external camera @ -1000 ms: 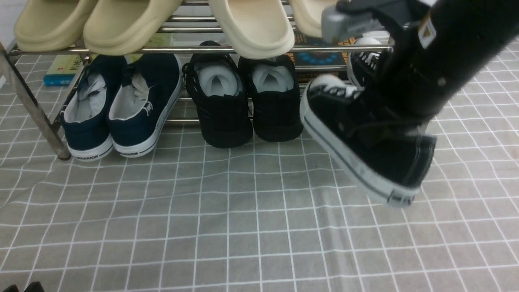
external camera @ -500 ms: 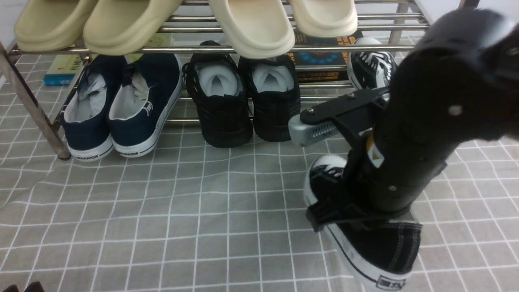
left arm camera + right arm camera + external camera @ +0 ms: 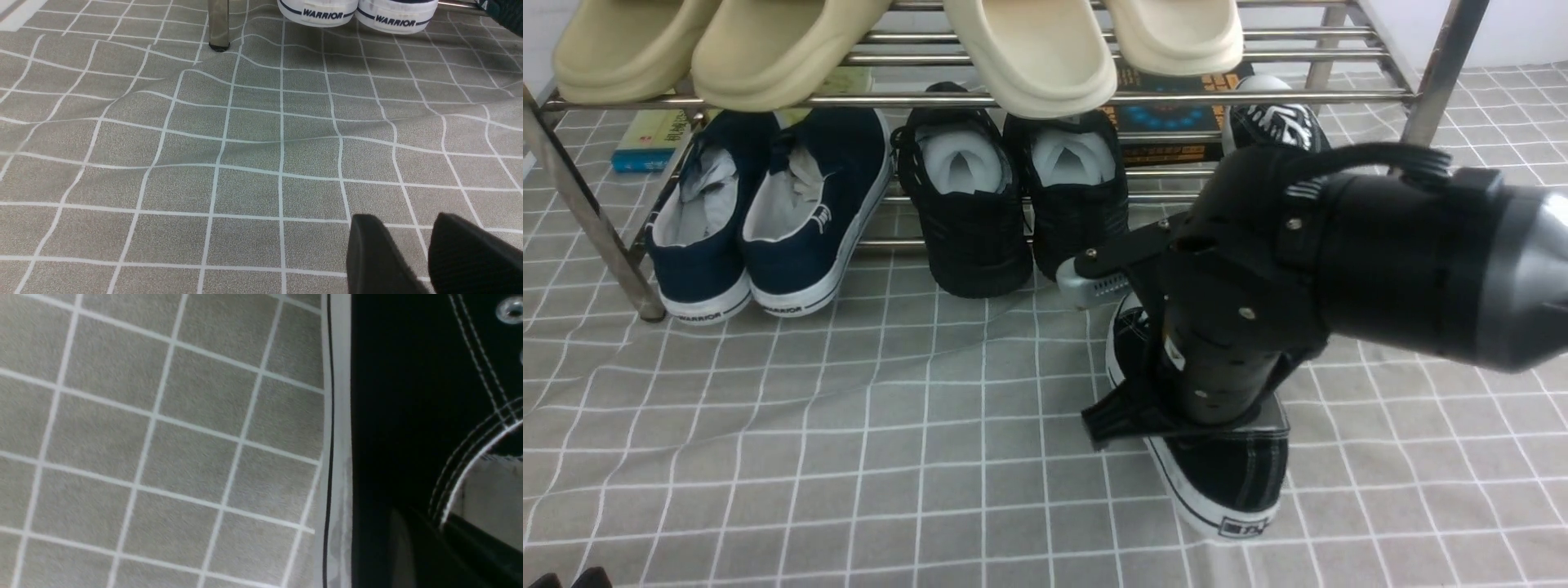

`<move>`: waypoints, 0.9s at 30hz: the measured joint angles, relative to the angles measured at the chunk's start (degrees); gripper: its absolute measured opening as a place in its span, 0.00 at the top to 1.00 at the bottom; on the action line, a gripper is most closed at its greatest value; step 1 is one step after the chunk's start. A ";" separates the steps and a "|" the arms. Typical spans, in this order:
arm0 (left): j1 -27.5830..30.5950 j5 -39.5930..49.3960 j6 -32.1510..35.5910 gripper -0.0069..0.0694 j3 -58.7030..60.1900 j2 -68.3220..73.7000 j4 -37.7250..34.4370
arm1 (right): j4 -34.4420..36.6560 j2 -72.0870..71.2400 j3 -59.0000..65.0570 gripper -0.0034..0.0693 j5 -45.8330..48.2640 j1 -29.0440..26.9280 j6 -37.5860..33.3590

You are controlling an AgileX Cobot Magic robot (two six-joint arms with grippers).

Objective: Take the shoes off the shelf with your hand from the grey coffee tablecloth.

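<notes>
One black canvas shoe (image 3: 1225,482) with a white sole is held low over the grey coffee tablecloth (image 3: 849,457), in front of the steel shelf (image 3: 1013,100). My right gripper (image 3: 1217,433) reaches down into it from above, mostly hidden under the black wrist. In the right wrist view that gripper (image 3: 441,543) is shut on the shoe's side wall (image 3: 392,396), one finger inside and one outside. The other shoe of the pair (image 3: 1270,122) sits on the shelf's lower tier at the right. My left gripper (image 3: 421,245) hovers open over bare cloth (image 3: 245,143), holding nothing.
Navy white-soled sneakers (image 3: 768,212) and all-black mesh sneakers (image 3: 1013,204) fill the lower tier. Beige slippers (image 3: 1029,49) lie on the upper tier. Books (image 3: 1168,114) lie behind the rack. A shelf leg (image 3: 218,24) stands on wrinkled cloth near the navy heels (image 3: 322,8).
My right arm has carried the black canvas shoe down from shelf height and a little leftward; the shoe is now held low over the cloth. Everything else is still.
</notes>
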 joint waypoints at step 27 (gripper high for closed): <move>0.00 0.00 0.00 0.60 0.00 0.00 0.00 | 4.26 5.90 -19.98 0.42 4.86 -22.79 -24.71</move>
